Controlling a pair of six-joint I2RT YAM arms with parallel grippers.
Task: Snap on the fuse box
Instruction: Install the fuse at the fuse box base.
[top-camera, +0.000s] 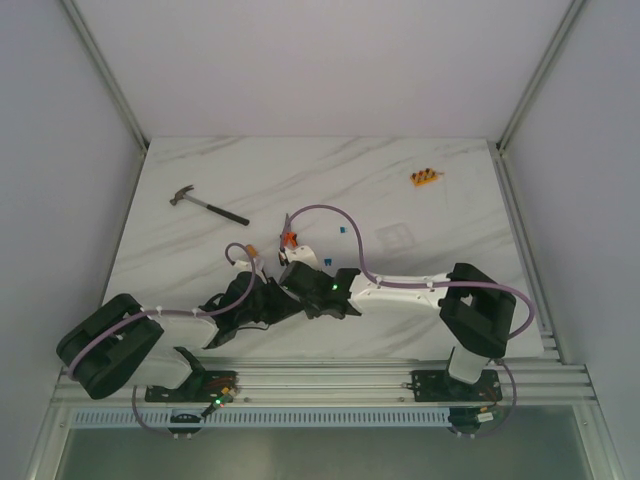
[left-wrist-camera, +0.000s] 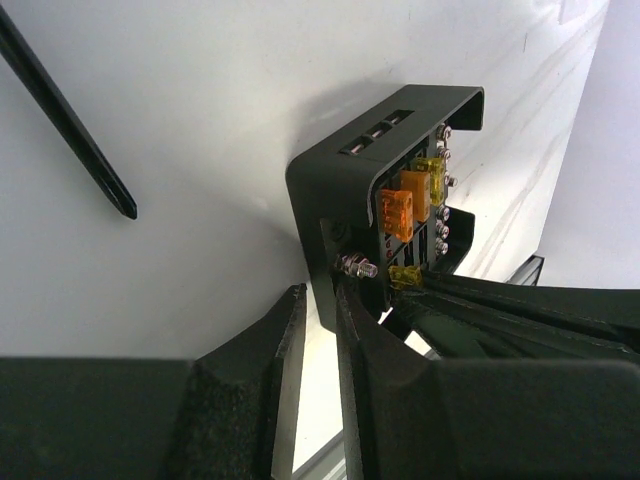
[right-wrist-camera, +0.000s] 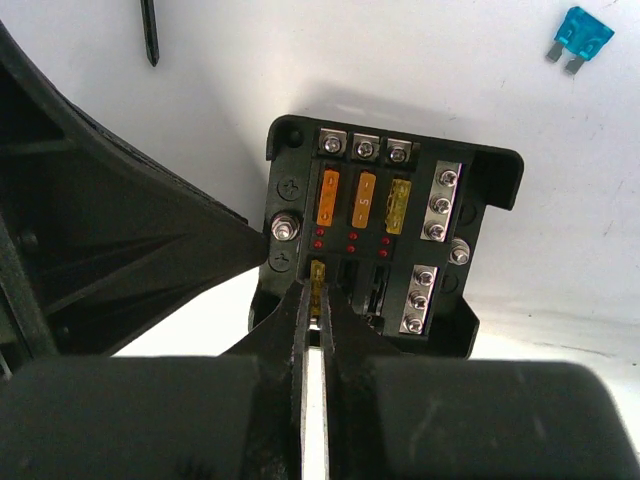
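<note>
Working at the table's (top-camera: 300, 170) near middle, both arms meet over the box (right-wrist-camera: 480, 190), which sits tipped up with its open face turned to the right wrist camera. Left gripper (left-wrist-camera: 318, 295): fingers drawn narrow around the box's side wall at its 9 o'clock edge, grasping it. Right gripper (right-wrist-camera: 318, 305): pinched tight on a yellow fuse (right-wrist-camera: 318, 280) at the lower-row slot, 7 o'clock on the face. Upper row holds two orange fuses (right-wrist-camera: 328, 197) and one more yellow, with red dots below and screw terminals down the 3 o'clock side. Right fingers and the pinched fuse stand square in front of the open face; a left finger presses along the wall beside them. Lid (top-camera: 395, 237) is off, lying flat on the table at 2 o'clock from the box, well apart. Orange fuse strip (top-camera: 425, 178) lies farther out at 2 o'clock. Hammer (top-camera: 207, 205) lies at 10 o'clock, clear of both arms. A loose blue fuse (right-wrist-camera: 582, 35) lies on the table at 1 o'clock in the right wrist view. A thin black rod (left-wrist-camera: 70, 130) with a pointed end lies near the box at 10 o'clock in the left wrist view, not touching it.
</note>
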